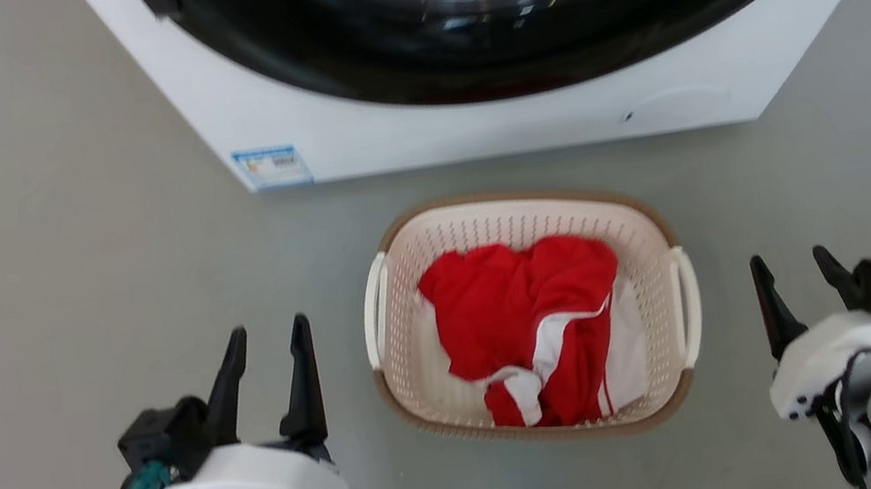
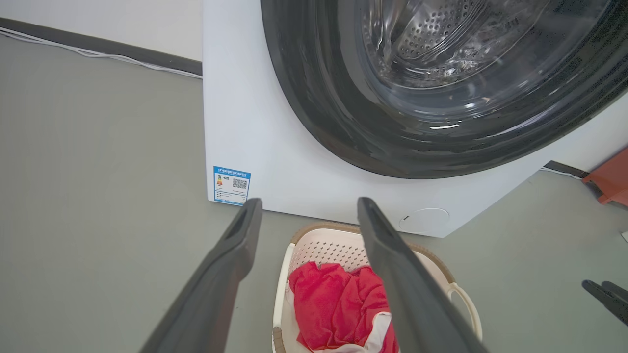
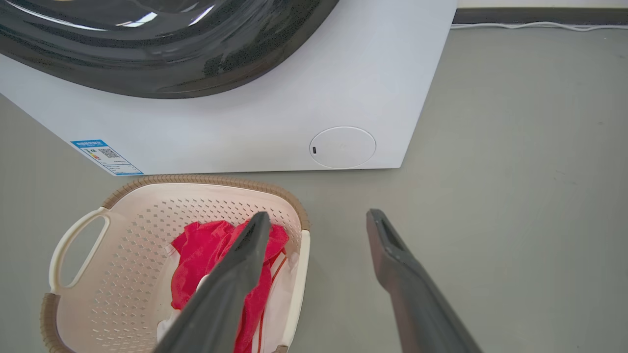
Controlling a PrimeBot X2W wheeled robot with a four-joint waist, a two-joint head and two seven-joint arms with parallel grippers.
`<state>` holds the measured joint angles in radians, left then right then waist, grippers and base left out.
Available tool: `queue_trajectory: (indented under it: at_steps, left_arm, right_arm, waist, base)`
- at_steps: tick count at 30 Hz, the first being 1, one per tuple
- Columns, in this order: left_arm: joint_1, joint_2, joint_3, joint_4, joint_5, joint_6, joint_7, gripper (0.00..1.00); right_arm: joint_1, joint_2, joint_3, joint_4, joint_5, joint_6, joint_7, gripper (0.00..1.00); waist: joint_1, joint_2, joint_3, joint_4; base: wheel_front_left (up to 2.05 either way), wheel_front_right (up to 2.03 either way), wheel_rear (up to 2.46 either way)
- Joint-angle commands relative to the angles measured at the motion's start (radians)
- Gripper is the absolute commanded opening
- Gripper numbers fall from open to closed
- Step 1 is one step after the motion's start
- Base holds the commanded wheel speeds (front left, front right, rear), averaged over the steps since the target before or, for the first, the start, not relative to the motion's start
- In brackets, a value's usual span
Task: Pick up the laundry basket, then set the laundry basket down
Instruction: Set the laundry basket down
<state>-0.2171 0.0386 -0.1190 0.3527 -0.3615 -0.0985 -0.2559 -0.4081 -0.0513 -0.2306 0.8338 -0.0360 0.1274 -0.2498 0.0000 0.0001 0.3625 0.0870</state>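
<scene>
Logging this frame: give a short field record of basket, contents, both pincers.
basket: laundry basket on grey floor, before the washing machine
contents: red and white garment
left pincer: open, left of basket, not touching
right pincer: open, right of basket, not touching
stage: pickup not yet begun

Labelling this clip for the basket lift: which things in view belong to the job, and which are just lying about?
Job:
laundry basket
left gripper and right gripper, both open, one on either side of it

Lying about:
washing machine behind the basket
its blue label
red and white garment inside the basket
white cable
</scene>
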Motion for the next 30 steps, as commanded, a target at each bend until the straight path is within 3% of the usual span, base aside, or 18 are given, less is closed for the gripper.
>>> queue_trajectory:
  at_steps: [1,14,30]
  left_arm:
    - [-0.030,0.012,0.026,-0.025,-0.004,-0.007,-0.006,1.00]
    - [-0.124,0.012,-0.026,-0.010,-0.029,-0.014,-0.006,1.00]
    - [-0.206,0.012,-0.053,-0.020,-0.040,-0.019,-0.006,1.00]
  right_arm:
    - [-0.020,0.001,0.018,-0.004,-0.002,0.003,-0.011,1.00]
    - [-0.148,0.001,-0.059,0.160,-0.076,0.003,-0.012,1.00]
    - [-0.230,0.001,-0.150,0.194,-0.189,0.003,-0.012,1.00]
  waist:
    - [0.0000,-0.0001,0.036,0.022]
    - [0.0000,-0.0001,0.168,0.074]
    - [0.0000,-0.0001,0.325,0.093]
  base:
    - [0.00,0.00,0.00]
    - [0.00,0.00,0.00]
    - [0.00,0.00,0.00]
